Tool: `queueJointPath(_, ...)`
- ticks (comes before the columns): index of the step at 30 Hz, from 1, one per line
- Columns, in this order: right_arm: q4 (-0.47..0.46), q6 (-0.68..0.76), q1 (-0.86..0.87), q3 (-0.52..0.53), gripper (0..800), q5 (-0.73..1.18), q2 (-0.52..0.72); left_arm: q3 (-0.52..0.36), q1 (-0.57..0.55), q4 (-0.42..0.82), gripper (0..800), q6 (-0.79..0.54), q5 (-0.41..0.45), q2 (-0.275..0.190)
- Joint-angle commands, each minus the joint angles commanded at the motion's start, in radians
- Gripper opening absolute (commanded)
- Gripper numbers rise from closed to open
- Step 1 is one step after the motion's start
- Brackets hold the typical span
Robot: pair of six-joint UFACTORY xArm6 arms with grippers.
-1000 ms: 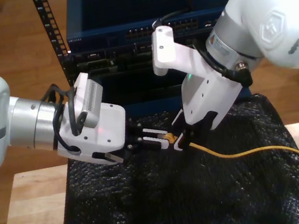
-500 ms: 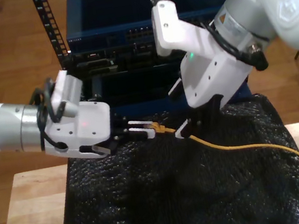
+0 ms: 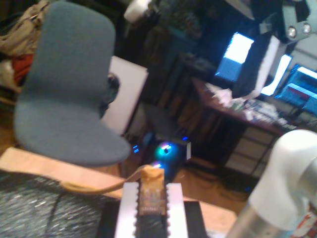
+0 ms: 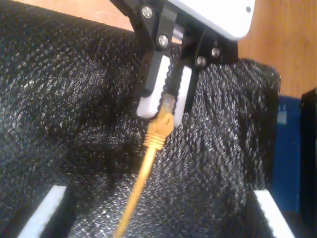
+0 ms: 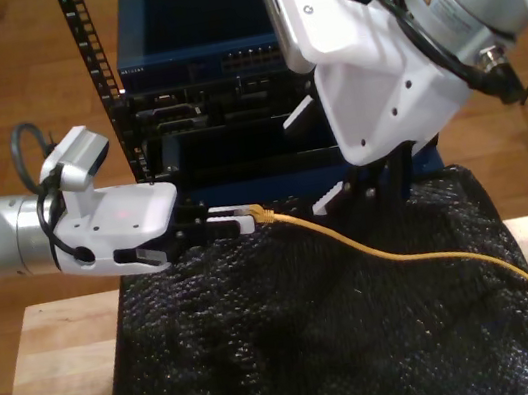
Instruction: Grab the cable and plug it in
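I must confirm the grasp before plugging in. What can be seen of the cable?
The cable is thin and yellow-orange, with a ribbed boot and a small clear plug at its tip. My first gripper pinches that plug end between its white pads, above the black bubble-wrap mat. From there the cable sags across the mat toward the exterior view's right edge. My second gripper stands open, off it.

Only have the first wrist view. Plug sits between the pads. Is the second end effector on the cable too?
Observer: No. In the exterior view the second end effector is open and clear of the cable; the first end effector alone holds it.
Operator: Where's the switch?
Observer: The blue switch stands behind the black mat, beyond the plug.
Operator: Slack?
Observer: Seems so. The cable curves loosely over the mat and leaves at the exterior view's lower right.
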State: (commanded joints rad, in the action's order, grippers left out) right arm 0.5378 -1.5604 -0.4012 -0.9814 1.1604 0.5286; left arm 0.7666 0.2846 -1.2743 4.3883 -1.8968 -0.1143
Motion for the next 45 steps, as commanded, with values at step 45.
queueJointPath(45,0.006,-0.216,-0.281,0.269,758,-0.485,0.229,0.002,0.02,-0.133,9,0.08,-0.377,0.153)
